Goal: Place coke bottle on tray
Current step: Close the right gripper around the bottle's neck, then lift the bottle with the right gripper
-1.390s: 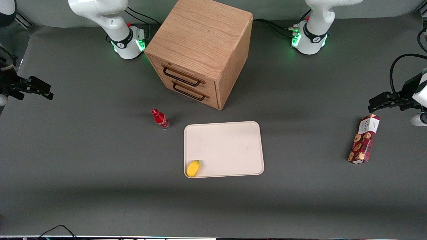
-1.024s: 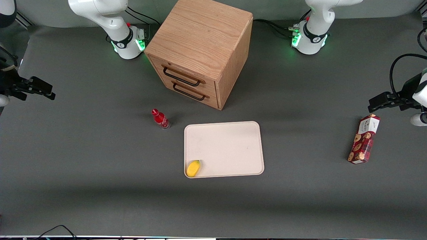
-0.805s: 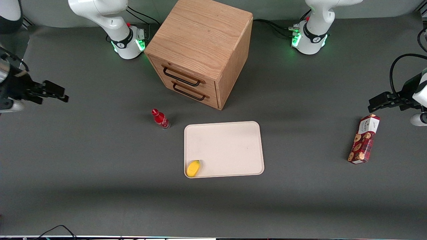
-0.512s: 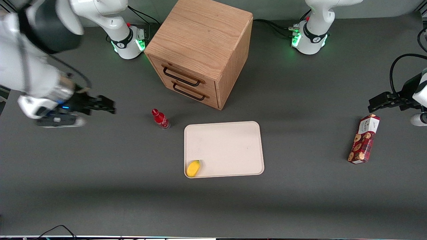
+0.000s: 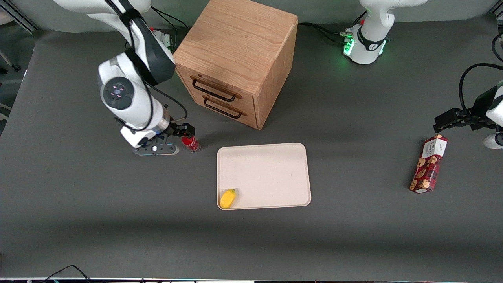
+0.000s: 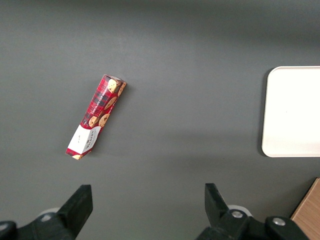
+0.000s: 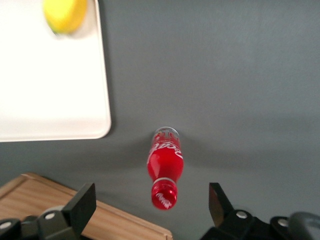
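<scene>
The coke bottle (image 5: 192, 144), slim and red with a red cap, stands upright on the grey table beside the tray's corner nearest the drawer cabinet. My right gripper (image 5: 184, 135) hangs well above the bottle's top and hides the cap in the front view. In the right wrist view the bottle (image 7: 165, 167) stands between the wide-open fingers (image 7: 83, 204), and the gripper (image 7: 151, 205) touches nothing. The cream tray (image 5: 271, 173) lies flat on the table close to the bottle; it also shows in the right wrist view (image 7: 50, 95).
A yellow fruit (image 5: 227, 198) lies in the tray's corner nearest the front camera, also seen in the right wrist view (image 7: 65, 12). The wooden drawer cabinet (image 5: 235, 51) stands close to the bottle. A red cookie box (image 5: 428, 164) lies toward the parked arm's end.
My right arm has swung in from the working arm's end of the table and now holds the gripper over the bottle. The bottle, tray and fruit have not moved.
</scene>
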